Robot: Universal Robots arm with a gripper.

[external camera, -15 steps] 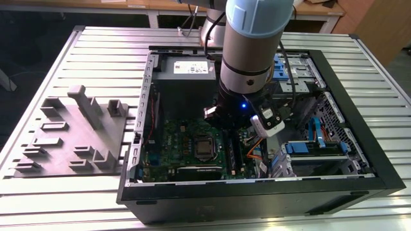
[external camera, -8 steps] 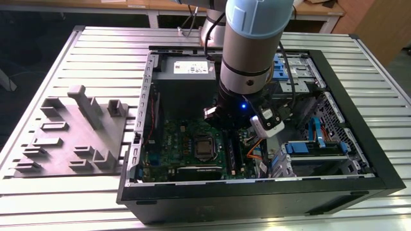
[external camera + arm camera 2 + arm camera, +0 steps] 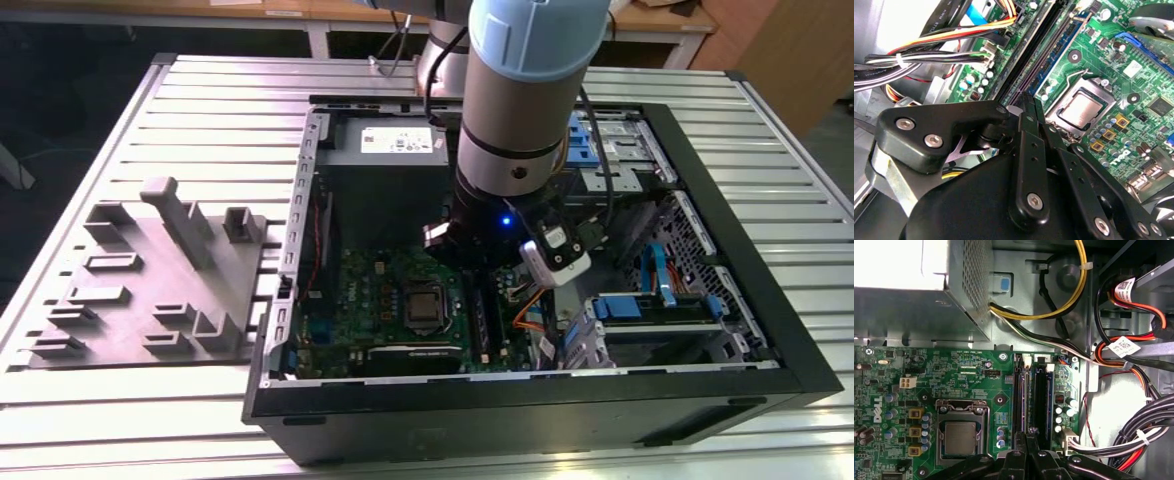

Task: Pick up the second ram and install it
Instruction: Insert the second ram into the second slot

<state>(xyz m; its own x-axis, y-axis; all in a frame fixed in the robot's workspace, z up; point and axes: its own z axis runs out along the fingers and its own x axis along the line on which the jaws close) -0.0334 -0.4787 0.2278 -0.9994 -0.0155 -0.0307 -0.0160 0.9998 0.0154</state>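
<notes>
Two memory lanes run side by side on the green motherboard (image 3: 954, 370), and my pincer (image 3: 1031, 432) hangs with its tips over them, well back from their near end. My fingers (image 3: 1026, 107) are drawn together, nearly touching. I cannot tell whether anything thin is nipped between them.

Second ram (image 3: 1022, 395): a thin dark-blue circuit-board strip, seen edge-on, stands in the lane nearest the square silver processor socket (image 3: 960, 437). I take this to be it. I cannot read from here whether it is seated to full depth.

Notes on doing the step well (judgement):
- Keep the strip upright and in line with its lane. A tilt would jam one end.
- Press evenly along the length, not at one corner.
- Check that the small white end latch (image 3: 1026, 360) is free to swing.
- Keep off the bundle of yellow, black and red cables (image 3: 1054, 315), which lies just beside the lanes on the side away from the socket.

Surface and room, reading the exterior view as a dial centred on my arm (image 3: 514, 130):
- The open black computer case (image 3: 534, 400) lies flat on a slatted aluminium table (image 3: 200, 100).
- The grey power-supply box (image 3: 387, 142) sits at eleven o'clock inside the case.
- A blue-clipped drive cage (image 3: 661, 305) sits at four o'clock.
- A grey moulded parts fixture (image 3: 147, 290) rests on the table at nine o'clock, just outside the case wall.
- Wooden benches stand beyond the table at twelve o'clock.
</notes>
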